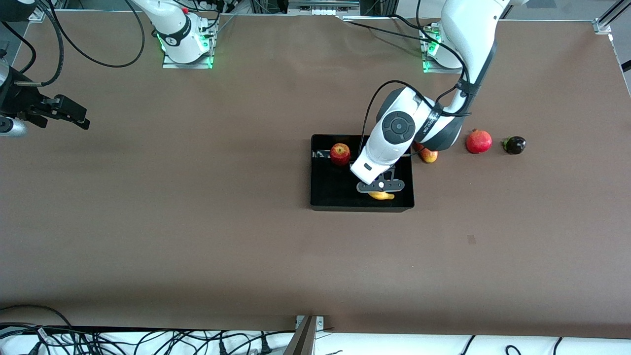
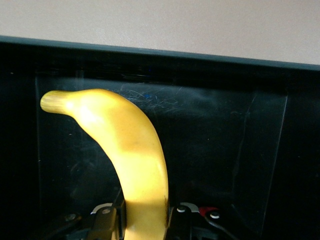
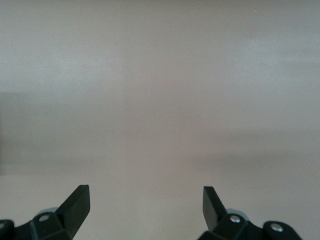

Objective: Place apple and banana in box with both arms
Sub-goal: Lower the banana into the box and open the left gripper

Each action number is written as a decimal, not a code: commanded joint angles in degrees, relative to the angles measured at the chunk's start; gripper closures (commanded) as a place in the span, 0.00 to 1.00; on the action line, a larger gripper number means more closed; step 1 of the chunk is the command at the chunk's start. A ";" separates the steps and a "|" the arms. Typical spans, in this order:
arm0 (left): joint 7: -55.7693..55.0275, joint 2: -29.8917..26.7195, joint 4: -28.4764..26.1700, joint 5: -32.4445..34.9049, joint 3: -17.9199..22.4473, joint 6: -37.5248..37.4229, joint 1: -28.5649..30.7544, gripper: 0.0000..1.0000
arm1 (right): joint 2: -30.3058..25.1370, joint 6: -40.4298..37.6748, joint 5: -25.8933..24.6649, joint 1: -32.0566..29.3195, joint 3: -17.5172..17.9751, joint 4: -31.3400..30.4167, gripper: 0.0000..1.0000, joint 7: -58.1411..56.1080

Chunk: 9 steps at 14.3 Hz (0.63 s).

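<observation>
We see the banana (image 2: 132, 165) as a bright yellow curve with a duller, greenish-yellow tip, pinched by the left gripper (image 1: 381, 186), whose fingers (image 2: 107, 222) press against its sides well above the box's floor, in the part of the box nearer the front camera. In the front view only a short yellow piece of it (image 1: 381, 195) peeks out under the gripper, so we cannot tell whether it touches the floor of the box. The box is black and glossy; in the left wrist view its wall (image 2: 240, 67) rises past the banana, with faint scratches on the floor. The apple (image 1: 340, 154) sits in the box at the corner farther from the front camera, toward the right arm's end, red with yellow streaks. The left arm hides part of the box's rim and most of a red-and-yellow fruit (image 1: 429, 155) just outside it; a round red fruit (image 1: 479, 141) and a dark one (image 1: 514, 145) lie farther toward the left arm's end. The right gripper (image 1: 61, 112) waits over bare table (image 1: 197, 222) at the right arm's end, its fingers (image 3: 76, 205) spread wide apart with nothing between them; its arm is cut off at the frame edge.
</observation>
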 commanded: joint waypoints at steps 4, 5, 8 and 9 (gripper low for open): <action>1.84 4.26 -0.45 -0.28 -0.22 5.47 1.12 1.00 | 0.52 -0.17 -0.21 -0.22 0.01 1.18 0.00 -1.05; 1.94 4.88 -0.36 -0.28 -0.22 5.47 1.30 1.00 | 0.52 -0.17 -0.21 -0.22 0.01 1.18 0.00 -1.05; 2.29 5.76 -0.36 -0.01 -0.22 5.56 1.74 0.96 | 0.52 -0.17 -0.21 -0.22 0.01 1.18 0.00 -1.05; 2.29 5.94 -0.36 0.77 -0.22 5.56 1.74 0.79 | 0.52 -0.17 -0.21 -0.31 0.01 1.18 0.00 -1.05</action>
